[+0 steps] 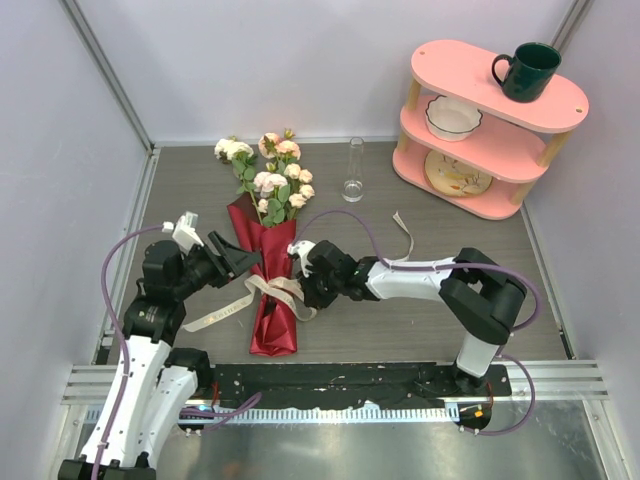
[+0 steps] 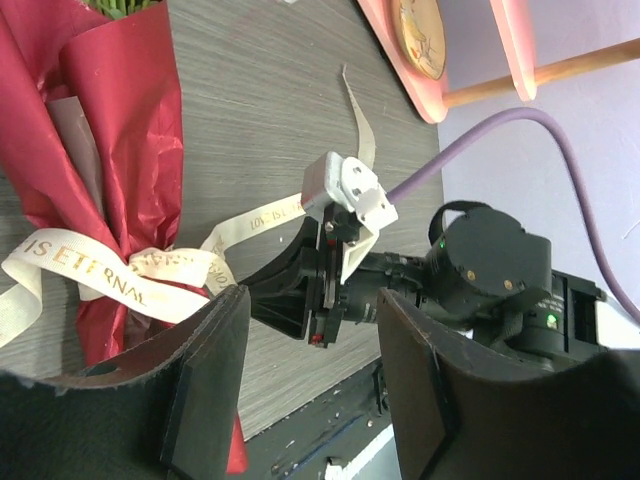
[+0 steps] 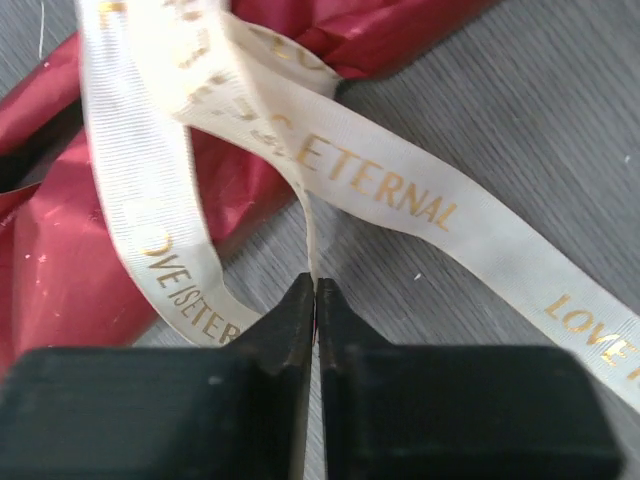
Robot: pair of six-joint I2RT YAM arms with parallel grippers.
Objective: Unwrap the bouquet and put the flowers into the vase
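As both arms reach inward, right gripper [image 3: 316, 292] pinches beige printed ribbon [image 3: 385, 185], left gripper [image 1: 237, 258] gapes empty; maroon-wrapped rose bouquet [image 1: 268, 250] lies lengthwise, blooms pointing away.

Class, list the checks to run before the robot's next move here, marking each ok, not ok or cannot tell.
1. The right gripper grips the ribbon: ok.
2. The left gripper is open and empty: ok.
3. The ribbon is untied from the bouquet: not ok, knot intact.
4. The flowers are free of the wrapping: not ok.
5. The vase stands upright and empty: ok.
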